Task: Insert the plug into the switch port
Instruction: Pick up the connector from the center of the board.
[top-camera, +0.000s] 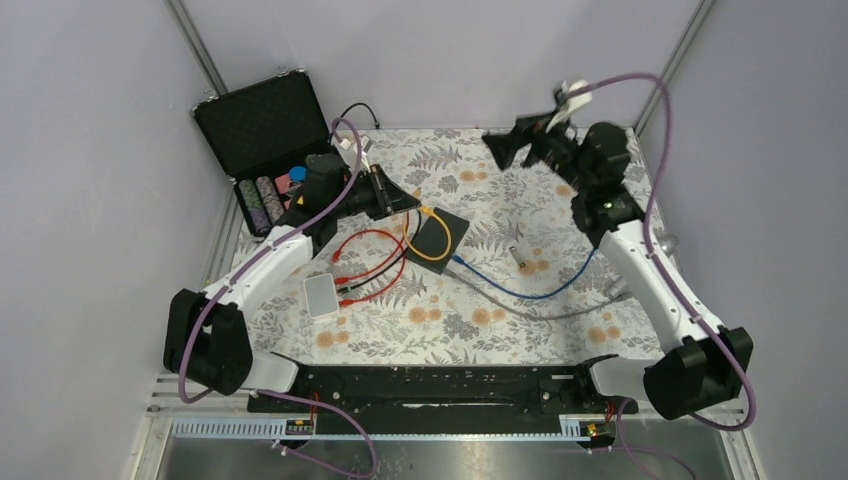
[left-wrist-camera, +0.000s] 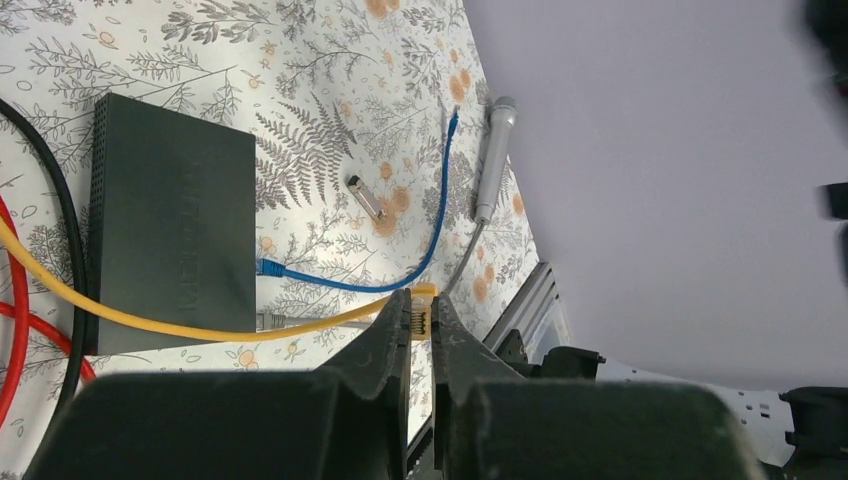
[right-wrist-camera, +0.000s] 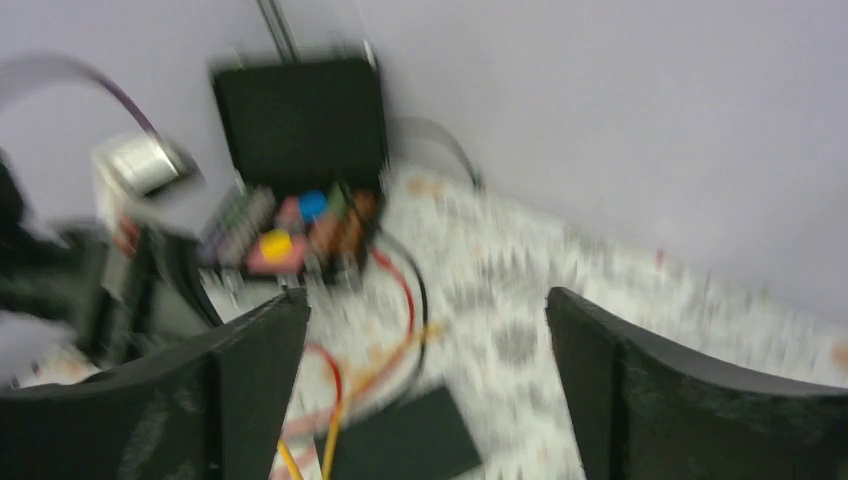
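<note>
My left gripper (left-wrist-camera: 421, 310) is closed tight, and the yellow plug (left-wrist-camera: 424, 292) is pinched between the tips, held off the table. Its long axis seems to run roughly in line with my fingers, with a yellow end showing just past the tips. I cannot tell for sure which way its nose faces. Its yellow cable (left-wrist-camera: 150, 322) leaves on my left finger's side and sweeps across the near edge of the switch (left-wrist-camera: 170, 200). The switch lies flat on the flowered cloth, beyond and to the left of my tips, apart from the plug. A blue cable (left-wrist-camera: 440, 200) has its plug just beside the switch's edge and curves away past my tips. Farther out beside it lies a silver cylinder (left-wrist-camera: 495, 150) on a grey lead. My right gripper (right-wrist-camera: 425, 380) is raised over the far side of the table with its fingers (right-wrist-camera: 250, 390) spread wide, holding and touching nothing. Its view is blurred, with an open black case (right-wrist-camera: 300, 120) far beyond the left finger.
</note>
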